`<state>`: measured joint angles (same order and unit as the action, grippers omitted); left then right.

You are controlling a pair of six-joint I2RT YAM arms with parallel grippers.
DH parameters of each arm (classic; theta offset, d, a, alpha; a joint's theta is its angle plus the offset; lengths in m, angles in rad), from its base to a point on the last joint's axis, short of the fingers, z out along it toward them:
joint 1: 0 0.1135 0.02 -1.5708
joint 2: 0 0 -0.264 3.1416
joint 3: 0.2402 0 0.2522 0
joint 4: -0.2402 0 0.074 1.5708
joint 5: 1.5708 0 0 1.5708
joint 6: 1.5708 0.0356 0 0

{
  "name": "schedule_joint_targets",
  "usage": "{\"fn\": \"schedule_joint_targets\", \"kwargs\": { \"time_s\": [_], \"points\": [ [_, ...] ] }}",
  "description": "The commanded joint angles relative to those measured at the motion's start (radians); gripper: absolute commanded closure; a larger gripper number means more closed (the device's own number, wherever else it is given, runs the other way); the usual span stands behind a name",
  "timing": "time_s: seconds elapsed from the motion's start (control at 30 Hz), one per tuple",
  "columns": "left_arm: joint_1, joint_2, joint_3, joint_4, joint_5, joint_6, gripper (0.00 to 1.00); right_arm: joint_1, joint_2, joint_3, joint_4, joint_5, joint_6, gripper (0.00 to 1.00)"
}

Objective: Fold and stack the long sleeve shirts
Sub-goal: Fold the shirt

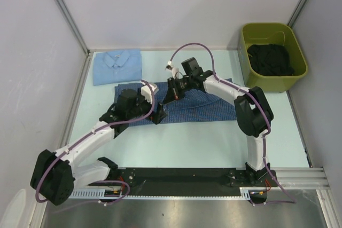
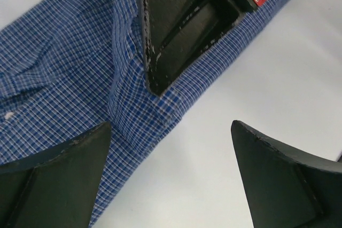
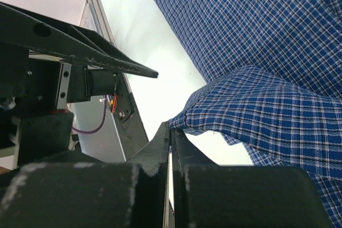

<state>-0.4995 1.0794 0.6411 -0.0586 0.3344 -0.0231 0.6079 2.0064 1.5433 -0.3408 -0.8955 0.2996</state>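
White arms (image 1: 88,140), black joints (image 1: 51,177), purple cables (image 1: 191,44)

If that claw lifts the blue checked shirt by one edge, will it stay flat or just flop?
Probably flop: where the right claw pinches the checked shirt, the cloth bulges into a soft fold. It likely feels light, since a thin pinch raises that fold. Pushed, it would probably bunch rather than slide whole; wrinkles show across it.

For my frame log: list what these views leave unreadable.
Top view: middle of checked shirt, under left arm and right arm.
Top view: heap in green bin, too dark to identify.
Right wrist: cloth depth inside shut right gripper, hidden by its fingers.
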Motion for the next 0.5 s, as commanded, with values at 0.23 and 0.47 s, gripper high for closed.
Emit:
{"fn": "schedule_joint_targets", "kwargs": {
  "time_s": [0.23,0.47],
  "points": [
    [-0.053,0.129,0.031,0.126,-0.158,-0.072,0.41,-0.030,-0.061,0.021,0.031,-0.055,0.019,1.00],
    [-0.053,0.151,0.071,0.079,-0.153,-0.092,1.00,-0.045,-0.100,0.005,0.057,-0.095,0.038,0.96]
  ]
}}
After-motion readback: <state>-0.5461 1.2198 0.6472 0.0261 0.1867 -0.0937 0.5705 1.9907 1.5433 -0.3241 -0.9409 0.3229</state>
